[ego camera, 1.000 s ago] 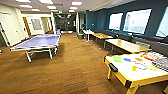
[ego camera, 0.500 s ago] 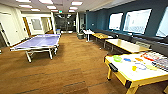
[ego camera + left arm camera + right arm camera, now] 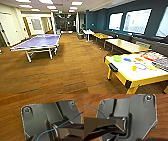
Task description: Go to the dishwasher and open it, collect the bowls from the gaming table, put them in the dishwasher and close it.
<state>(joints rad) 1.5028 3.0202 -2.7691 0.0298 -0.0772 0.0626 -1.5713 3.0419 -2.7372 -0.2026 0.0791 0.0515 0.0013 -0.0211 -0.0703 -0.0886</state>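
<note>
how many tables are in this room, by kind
table-tennis table: 1
gaming table with yellow edges, bearing the lime-green bowl: 1
plain wooden tables along the windows: 2
small white table further back: 1
Total: 5

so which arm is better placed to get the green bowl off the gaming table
Probably the right. The gaming table lies to the robot's front right, with the green bowl near its far left corner. Both wrist views look down at wood floor, so neither arm is raised toward it yet.
</note>
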